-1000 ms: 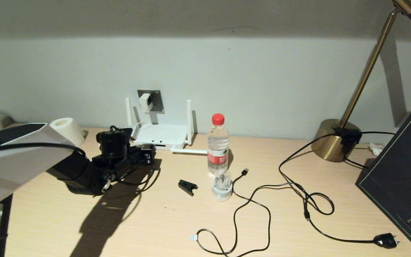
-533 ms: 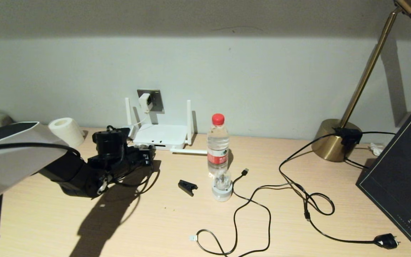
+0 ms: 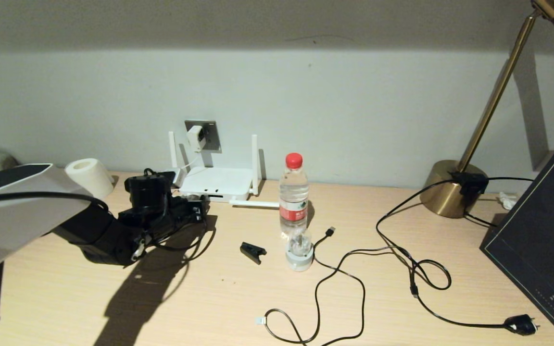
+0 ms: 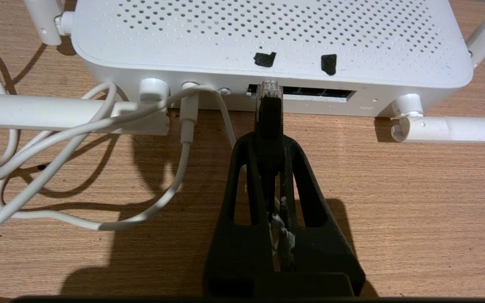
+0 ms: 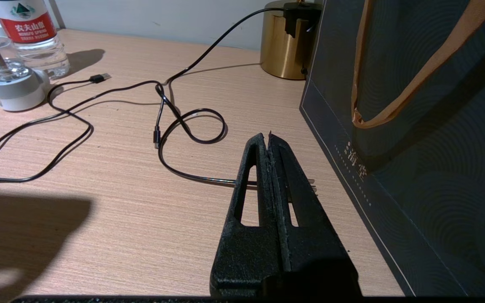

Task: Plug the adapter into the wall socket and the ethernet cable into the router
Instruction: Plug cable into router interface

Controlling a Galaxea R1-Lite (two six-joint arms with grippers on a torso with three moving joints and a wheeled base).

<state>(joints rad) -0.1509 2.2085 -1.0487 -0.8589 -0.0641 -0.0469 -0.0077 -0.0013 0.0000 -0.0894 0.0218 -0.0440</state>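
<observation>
The left gripper [image 4: 270, 139] pinches the ethernet cable [image 4: 269, 110] plug. The plug lies flat, its clear tip pointing straight at the router [image 4: 267, 38] ports. The right gripper [image 5: 269, 141] rests squeezed together, holding nothing.

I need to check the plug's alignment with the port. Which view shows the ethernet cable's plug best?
The left wrist view: the ethernet cable's plug fills the centre, clamped in the left hand, its clear tip at the router ports. In the head view the arm hides it. The right wrist view misses it.
</observation>
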